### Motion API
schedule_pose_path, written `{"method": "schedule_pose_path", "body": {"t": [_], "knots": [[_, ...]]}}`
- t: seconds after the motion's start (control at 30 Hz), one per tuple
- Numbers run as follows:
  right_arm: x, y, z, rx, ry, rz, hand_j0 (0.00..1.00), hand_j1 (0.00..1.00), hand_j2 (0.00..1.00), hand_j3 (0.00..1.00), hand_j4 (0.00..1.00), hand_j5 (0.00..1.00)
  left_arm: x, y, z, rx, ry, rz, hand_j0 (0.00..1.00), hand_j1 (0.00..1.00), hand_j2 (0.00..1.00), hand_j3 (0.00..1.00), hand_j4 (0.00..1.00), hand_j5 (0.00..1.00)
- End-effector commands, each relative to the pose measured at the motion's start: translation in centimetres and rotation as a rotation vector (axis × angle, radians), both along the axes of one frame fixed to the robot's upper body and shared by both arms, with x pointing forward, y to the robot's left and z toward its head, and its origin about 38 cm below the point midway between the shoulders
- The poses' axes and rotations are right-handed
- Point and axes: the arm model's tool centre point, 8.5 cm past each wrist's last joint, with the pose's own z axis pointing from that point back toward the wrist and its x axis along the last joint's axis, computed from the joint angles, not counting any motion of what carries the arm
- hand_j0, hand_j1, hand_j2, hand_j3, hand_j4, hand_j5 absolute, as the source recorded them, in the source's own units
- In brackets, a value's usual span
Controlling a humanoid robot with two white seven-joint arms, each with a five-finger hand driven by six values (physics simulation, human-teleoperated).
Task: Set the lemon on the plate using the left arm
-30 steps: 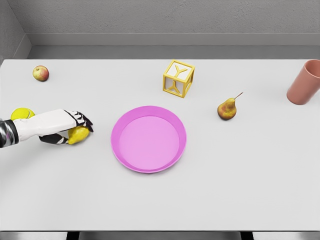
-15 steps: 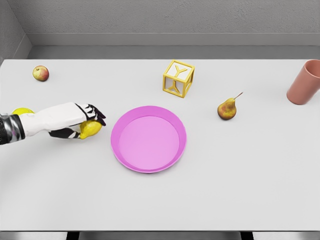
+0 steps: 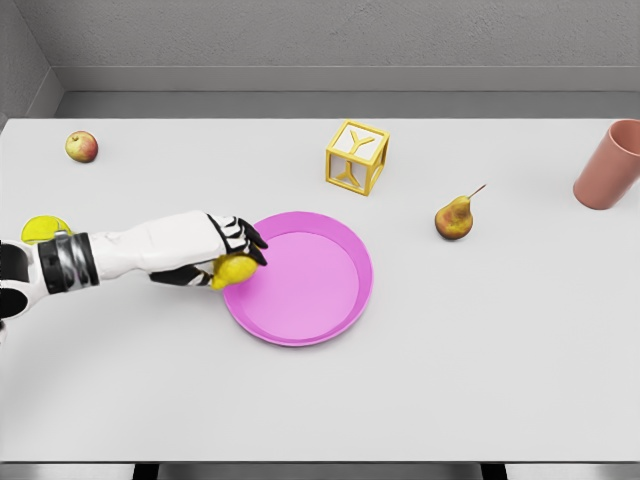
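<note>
Now the left hand (image 3: 225, 250) has carried the lemon (image 3: 234, 270) to the plate (image 3: 340, 310) rim.

The plate (image 3: 310, 300) is placed mid-surface (image 3: 450, 380); behind it the block (image 3: 356, 157), to its right the pear (image 3: 454, 218)

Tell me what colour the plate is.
Pink; the plate shows clearly in the head view, with the left hand holding the lemon at its left rim.
</note>
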Motion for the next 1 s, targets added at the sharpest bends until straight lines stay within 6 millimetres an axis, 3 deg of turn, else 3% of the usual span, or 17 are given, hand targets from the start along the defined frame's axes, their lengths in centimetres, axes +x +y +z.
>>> {"method": "schedule_pose_path", "body": {"t": [0.0, 0.27, 0.3, 0.33, 0.57, 0.67, 0.77, 0.87, 0.97], "knots": [[0.0, 0.0, 0.0, 0.000, 0.000, 0.000, 1.00, 1.00, 1.00, 1.00, 1.00, 1.00, -0.2, -1.4, 0.0, -0.032, 0.005, -0.025, 0.60, 0.60, 0.60, 0.60, 0.60, 0.60], [0.0, 0.0, 0.0, 0.000, 0.000, 0.000, 1.00, 1.00, 1.00, 1.00, 1.00, 1.00, 0.1, -4.7, 0.3, -0.055, -0.017, -0.082, 0.61, 0.61, 0.61, 0.61, 0.61, 0.61], [0.0, 0.0, 0.0, 0.000, 0.000, 0.000, 1.00, 1.00, 1.00, 1.00, 1.00, 1.00, 0.1, -5.0, 0.1, -0.057, -0.015, -0.083, 0.71, 0.71, 0.71, 0.71, 0.71, 0.71], [0.0, 0.0, 0.0, 0.000, 0.000, 0.000, 1.00, 1.00, 1.00, 1.00, 1.00, 1.00, 0.1, -5.1, 0.1, -0.074, -0.006, -0.084, 0.98, 0.98, 0.98, 0.98, 0.98, 0.98], [0.0, 0.0, 0.0, 0.000, 0.000, 0.000, 1.00, 1.00, 1.00, 1.00, 1.00, 1.00, 0.3, -4.2, 0.3, -0.048, -0.018, -0.065, 1.00, 1.00, 1.00, 1.00, 1.00, 1.00], [0.0, 0.0, 0.0, 0.000, 0.000, 0.000, 1.00, 1.00, 1.00, 1.00, 1.00, 1.00, 0.3, -1.2, 0.4, 0.024, -0.016, -0.030, 1.00, 1.00, 1.00, 1.00, 1.00, 1.00], [0.0, 0.0, 0.0, 0.000, 0.000, 0.000, 1.00, 1.00, 1.00, 1.00, 1.00, 1.00, 1.1, 3.2, 3.3, 0.018, -0.054, 0.062, 1.00, 1.00, 1.00, 1.00, 1.00, 1.00], [0.0, 0.0, 0.0, 0.000, 0.002, 0.000, 1.00, 1.00, 1.00, 1.00, 1.00, 1.00, 1.2, 6.2, 5.1, 0.040, -0.078, 0.119, 1.00, 1.00, 1.00, 1.00, 1.00, 1.00], [0.0, 0.0, 0.0, 0.000, 0.000, 0.000, 1.00, 1.00, 1.00, 1.00, 1.00, 1.00, 1.7, 10.0, 4.8, 0.029, -0.033, 0.216, 1.00, 1.00, 1.00, 1.00, 1.00, 1.00]]}}
